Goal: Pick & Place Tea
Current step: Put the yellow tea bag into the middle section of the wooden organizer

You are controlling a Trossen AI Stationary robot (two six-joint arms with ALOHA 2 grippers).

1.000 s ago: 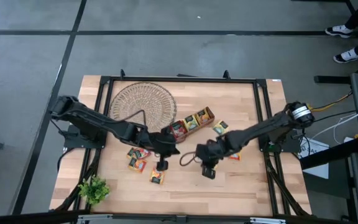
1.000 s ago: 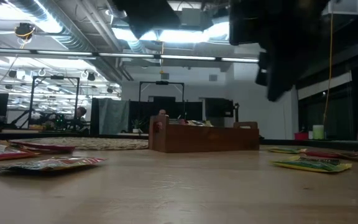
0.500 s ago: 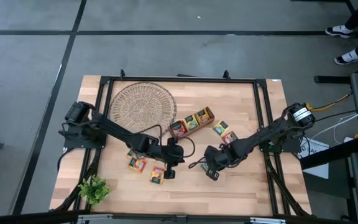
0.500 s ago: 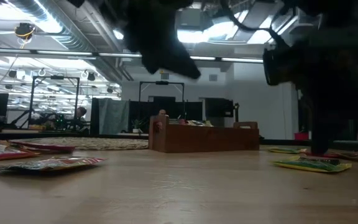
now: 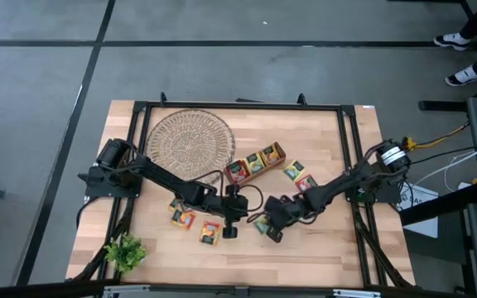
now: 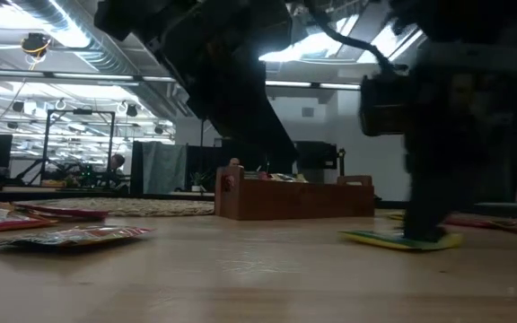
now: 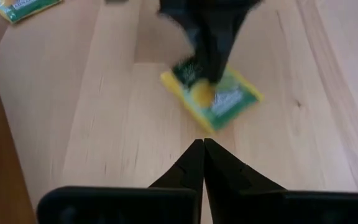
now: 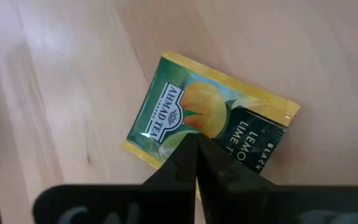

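A yellow-and-green tea sachet (image 8: 210, 121) lies flat on the wooden table near its middle (image 5: 260, 223). My right gripper (image 8: 196, 138) stands on it with its fingers shut, coming down from above (image 6: 423, 235). My left gripper (image 7: 202, 144) is shut and empty. It hovers just left of the sachet (image 7: 213, 96), pointing at it (image 5: 229, 232). Other sachets lie flat on the table to the left (image 5: 209, 233) (image 5: 180, 217) and to the right (image 5: 295, 170). My right gripper presses its shut fingertips (image 8: 188, 149) down on the printed middle of the sachet's top face (image 8: 194, 118), from above. The sachet lies flat on the table under them (image 6: 400, 240).
The wooden three-compartment tray (image 5: 256, 161) holds sachets beyond the grippers. The round wicker dish (image 5: 190, 141) sits at the far left. A small green plant (image 5: 125, 252) stands at the near left corner. Bare wood lies along the near edge.
My right gripper came down onto the yellow-green sachet, then moved toward the table's left. The sachet slid flat along the table with it. My left gripper moved right, toward the table's middle and the sachet.
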